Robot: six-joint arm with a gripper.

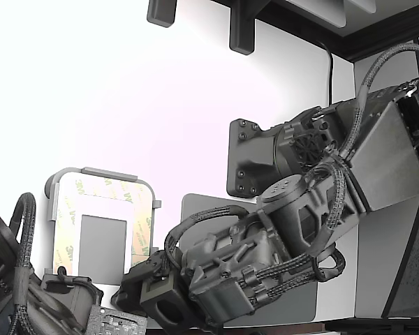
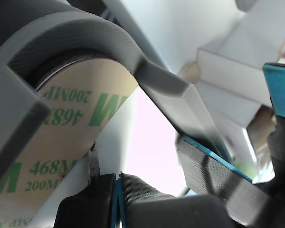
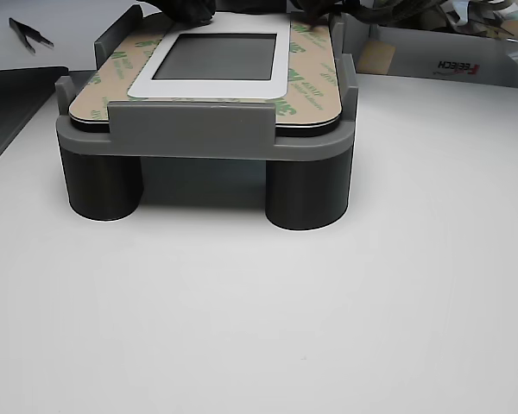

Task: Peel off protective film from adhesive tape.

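Observation:
The protective film (image 1: 141, 225), tan with green 3M print, lies flat as a border on the white plate in the light grey frame (image 1: 98, 172), around a plain grey rectangle. The adhesive tape is hidden under it. The other view shows the film (image 3: 304, 86) flat on all visible sides. In the wrist view the film (image 2: 61, 142) fills the near field under the frame's curved rim. My gripper (image 2: 118, 202) is shut, its blue pads pressed together right at the film's corner edge; whether any film sits between them I cannot tell. In the exterior view my gripper (image 1: 141, 283) is at the plate's near right corner.
A dark grey mat (image 1: 195, 209) lies under my arm. A second arm (image 1: 28, 293) sits at the exterior view's lower left. Blue-edged grey fingers (image 2: 213, 154) show close by in the wrist view. Tweezers (image 3: 26, 33) and a cardboard box (image 3: 449, 56) lie behind the frame.

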